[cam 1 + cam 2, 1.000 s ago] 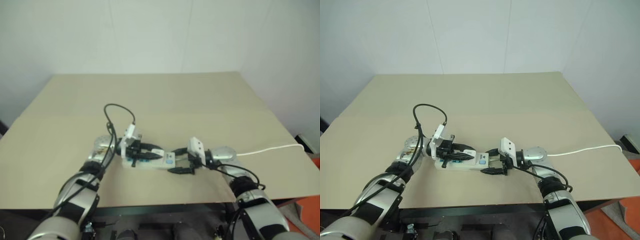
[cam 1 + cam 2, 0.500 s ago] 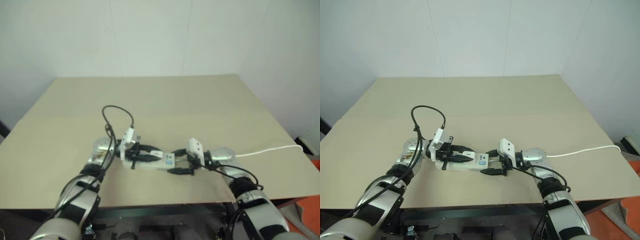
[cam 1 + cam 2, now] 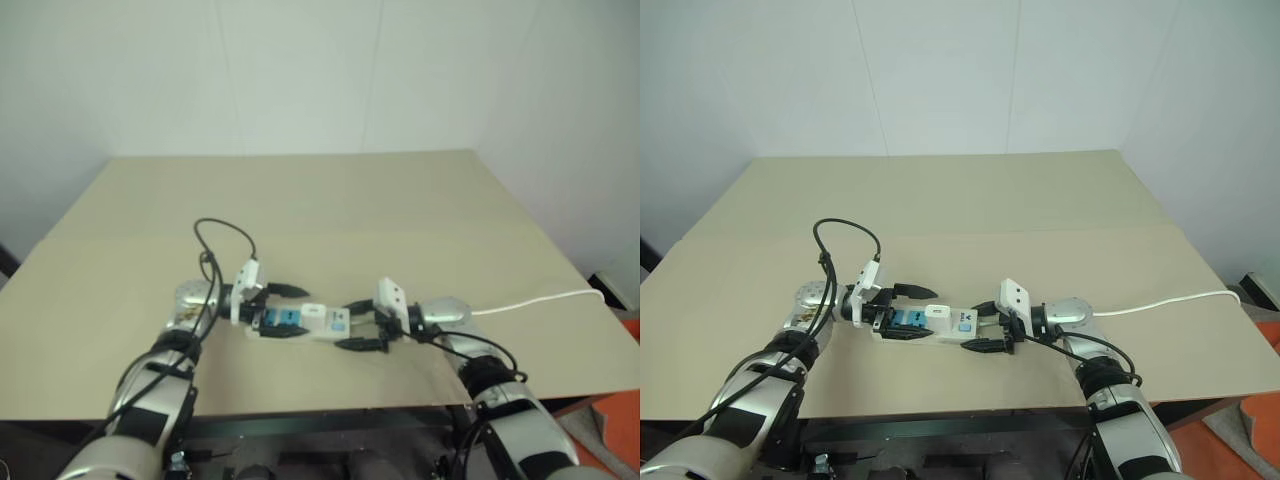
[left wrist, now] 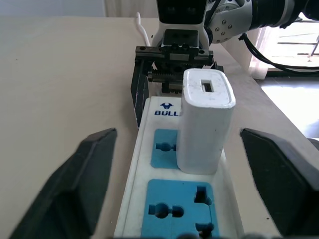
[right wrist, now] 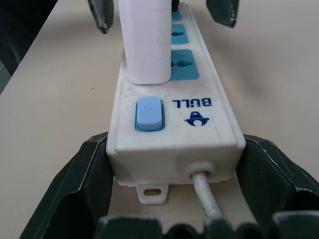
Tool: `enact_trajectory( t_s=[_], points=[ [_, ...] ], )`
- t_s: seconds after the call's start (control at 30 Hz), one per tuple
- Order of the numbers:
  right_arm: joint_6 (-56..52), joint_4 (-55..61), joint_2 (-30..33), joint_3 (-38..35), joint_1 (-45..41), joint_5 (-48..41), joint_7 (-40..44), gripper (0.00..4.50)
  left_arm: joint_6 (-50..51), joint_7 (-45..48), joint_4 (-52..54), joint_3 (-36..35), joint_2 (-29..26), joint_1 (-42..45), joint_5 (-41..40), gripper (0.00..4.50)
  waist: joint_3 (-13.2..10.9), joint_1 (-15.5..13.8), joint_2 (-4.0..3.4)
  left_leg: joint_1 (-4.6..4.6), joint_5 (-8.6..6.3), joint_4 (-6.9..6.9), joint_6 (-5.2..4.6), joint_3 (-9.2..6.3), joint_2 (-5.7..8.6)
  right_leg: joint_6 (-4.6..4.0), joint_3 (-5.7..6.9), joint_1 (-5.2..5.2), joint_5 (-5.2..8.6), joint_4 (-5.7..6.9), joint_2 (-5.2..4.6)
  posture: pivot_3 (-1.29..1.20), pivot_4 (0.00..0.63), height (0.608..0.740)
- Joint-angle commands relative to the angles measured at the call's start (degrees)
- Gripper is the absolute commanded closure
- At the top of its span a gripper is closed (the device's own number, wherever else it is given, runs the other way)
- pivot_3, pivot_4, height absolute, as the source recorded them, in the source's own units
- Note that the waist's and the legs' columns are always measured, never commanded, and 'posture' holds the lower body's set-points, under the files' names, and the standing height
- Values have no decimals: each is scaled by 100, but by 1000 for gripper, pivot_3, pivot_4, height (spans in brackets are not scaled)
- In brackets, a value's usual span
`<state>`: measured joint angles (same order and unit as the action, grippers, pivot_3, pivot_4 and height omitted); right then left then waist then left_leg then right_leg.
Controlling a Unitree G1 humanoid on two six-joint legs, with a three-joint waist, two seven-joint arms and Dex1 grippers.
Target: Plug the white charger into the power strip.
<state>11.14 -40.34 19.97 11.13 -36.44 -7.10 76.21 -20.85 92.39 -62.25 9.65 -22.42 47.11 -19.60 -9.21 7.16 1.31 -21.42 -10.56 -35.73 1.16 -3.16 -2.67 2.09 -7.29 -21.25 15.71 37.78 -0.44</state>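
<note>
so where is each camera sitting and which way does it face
Eye views: on the head, looking down over the table at both arms and the power strip.
Left wrist view: looks along the strip between the open left pincer toward the right pincer.
Right wrist view: looks from the switch end, right pincer clamping the strip.
Both wrist views share the plugged-in white charger.

Your two head views look down over the flat beige counter [image 3: 970, 200]; both wrist views sit close, facing each other along the long white plastic power strip [image 4: 164, 199].
</note>
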Motion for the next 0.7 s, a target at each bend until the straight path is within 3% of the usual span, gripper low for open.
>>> enact_trajectory(
  t_s=[0.03, 0.23, 0.3, 0.37, 0.53, 0.7],
  points=[
    [-34, -29, 46, 123, 67, 110, 120, 1062, 227, 11, 125, 192, -230, -170, -28, 12, -1, 3, 1, -1, 0, 0, 0, 0, 0, 0, 0, -1, 0, -1, 0, 0, 150, 740],
    [-328, -45, 18, -21, -50, -58, 188, 1062, 171, 11, 1475, 1157, -1132, -446, -496, 12, -6, 10, 1, -25, -1, 4, 1, 1, -3, 0, -2, -23, 0, -4, 0, 0, 150, 740],
    [-216, -5, 48, -30, -38, -18, 155, 338, 254, 11, 1852, 1216, -1401, -516, -808, 0, -7, -8, 1, -58, -1, 4, 1, 0, -3, 0, -2, -55, -1, 1, 0, 0, 150, 740],
    [-149, 91, 144, -46, -14, -5, 169, 30, 278, 11, 2103, 1139, -1671, -561, -1018, 0, -14, -31, 2, -104, 1, -1, 0, 1, -3, 1, -1, -105, -1, 12, 0, 0, 150, 740],
    [-389, 944, 545, -370, 265, -376, 205, 30, 198, 11, 2440, 580, -2222, -770, -1116, 0, -42, -106, 4, -135, 0, -1, 0, 0, -4, 0, 3, -129, -1, 1, -1, 0, 150, 740],
    [-897, 2545, 1421, -814, 1048, -816, 200, 30, 349, 7, 2801, -302, -2802, -1154, -1106, 0, -50, -204, 1, -204, -1, 0, -2, 3, -4, -1, 7, -195, -1, -1, -7, 0, 150, 740]
  ],
)
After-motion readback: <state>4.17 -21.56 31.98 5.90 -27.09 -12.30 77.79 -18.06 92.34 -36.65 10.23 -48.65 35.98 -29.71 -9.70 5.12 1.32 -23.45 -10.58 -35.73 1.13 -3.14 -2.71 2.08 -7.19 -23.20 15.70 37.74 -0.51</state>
